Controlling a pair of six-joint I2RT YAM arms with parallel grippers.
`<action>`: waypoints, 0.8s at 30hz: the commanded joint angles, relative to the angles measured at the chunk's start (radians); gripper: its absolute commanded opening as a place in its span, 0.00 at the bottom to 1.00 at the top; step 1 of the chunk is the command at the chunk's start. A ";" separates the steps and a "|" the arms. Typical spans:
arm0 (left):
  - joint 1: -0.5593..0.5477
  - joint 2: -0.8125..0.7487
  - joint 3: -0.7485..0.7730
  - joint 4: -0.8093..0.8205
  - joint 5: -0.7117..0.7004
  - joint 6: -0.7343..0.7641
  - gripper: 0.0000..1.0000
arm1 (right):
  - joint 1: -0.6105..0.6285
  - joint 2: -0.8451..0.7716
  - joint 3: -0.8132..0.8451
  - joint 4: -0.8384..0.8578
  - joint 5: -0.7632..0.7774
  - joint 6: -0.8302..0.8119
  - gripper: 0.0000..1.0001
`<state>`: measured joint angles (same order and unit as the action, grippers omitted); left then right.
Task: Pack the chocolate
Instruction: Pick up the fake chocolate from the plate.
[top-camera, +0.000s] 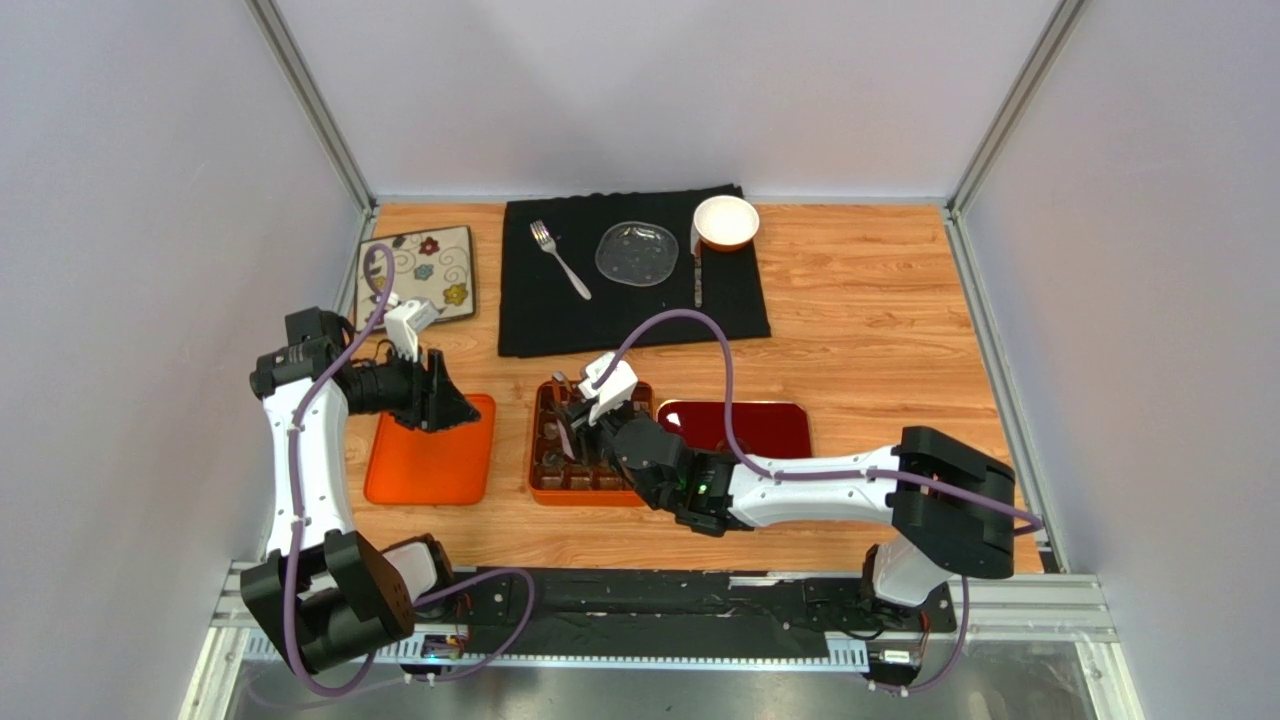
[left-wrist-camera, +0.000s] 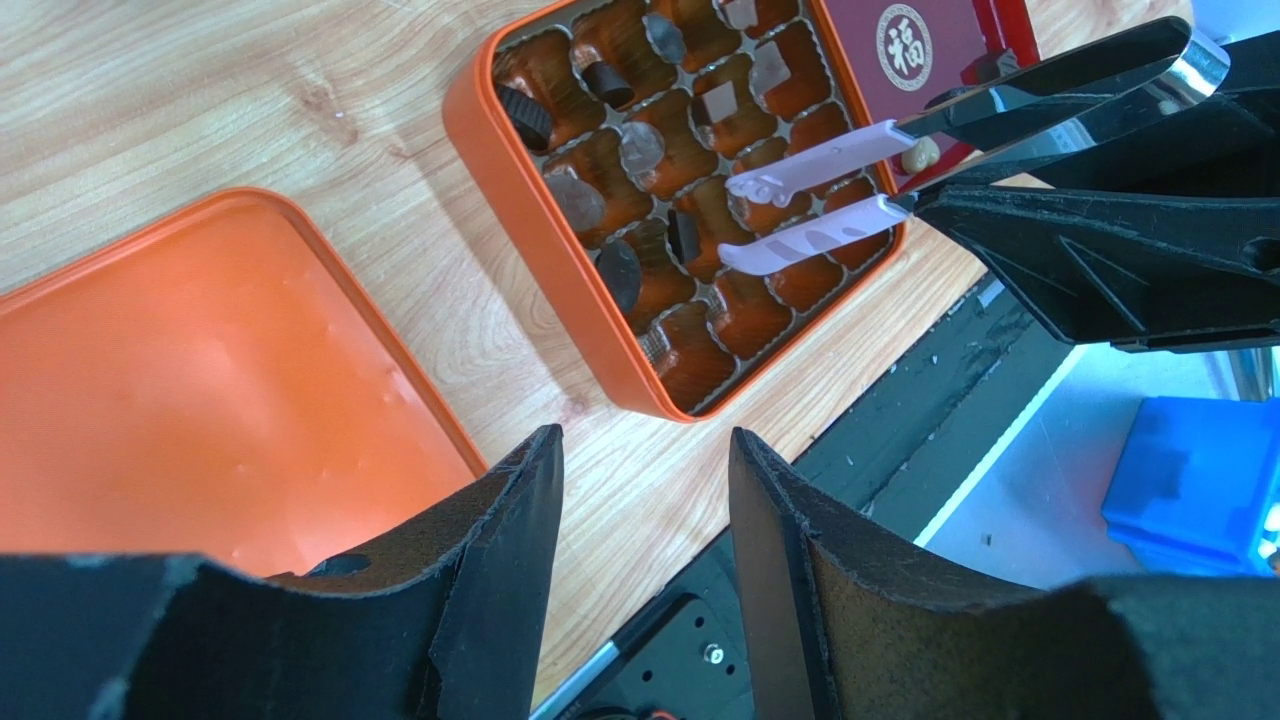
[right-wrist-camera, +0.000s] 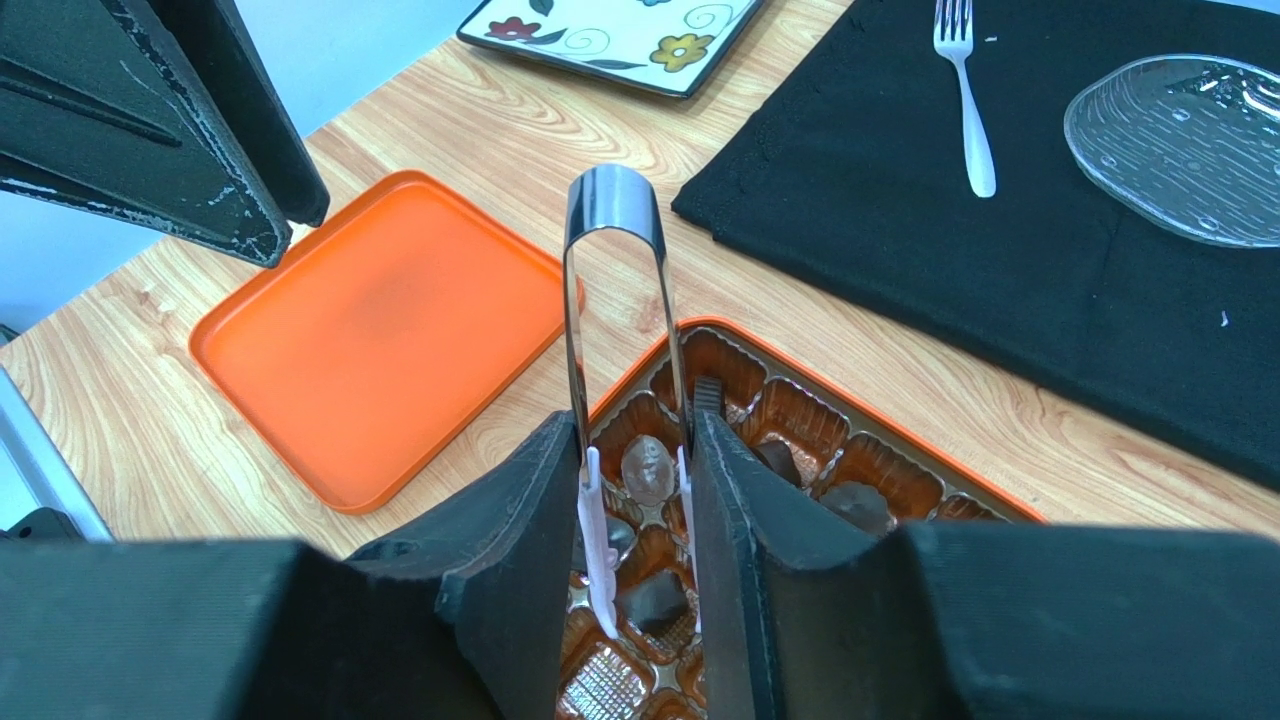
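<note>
In the compartments of the box (top-camera: 579, 497), the chocolate (left-wrist-camera: 619, 270) is seen lying piece by piece, with several cells unfilled. Metal tongs (left-wrist-camera: 1052, 93) are clamped in the right gripper (right-wrist-camera: 631, 510), their white tips poised just above the pieces. The left gripper (left-wrist-camera: 646, 495) is held open and empty over the lid (left-wrist-camera: 181, 405) beside the box.

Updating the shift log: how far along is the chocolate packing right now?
Done: several chocolate pieces sit in compartments of the orange box. In hand: the right gripper is shut on the tongs, whose tips are over the box and apparently empty. The left gripper hangs open near the lid. Left: some compartments look empty, and the lid lies off beside the box.
</note>
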<state>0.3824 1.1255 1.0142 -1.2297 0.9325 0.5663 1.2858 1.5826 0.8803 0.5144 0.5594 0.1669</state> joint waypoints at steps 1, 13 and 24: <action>0.010 -0.015 0.043 -0.004 0.014 0.024 0.53 | -0.005 -0.042 -0.007 0.073 0.023 0.017 0.35; 0.010 -0.015 0.044 -0.007 0.011 0.027 0.53 | -0.006 -0.130 -0.063 0.073 0.111 -0.016 0.32; 0.012 -0.016 0.055 -0.016 0.015 0.029 0.53 | -0.006 -0.475 -0.277 -0.146 0.315 0.029 0.33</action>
<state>0.3824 1.1255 1.0264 -1.2385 0.9295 0.5678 1.2858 1.2304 0.6598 0.4469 0.7429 0.1593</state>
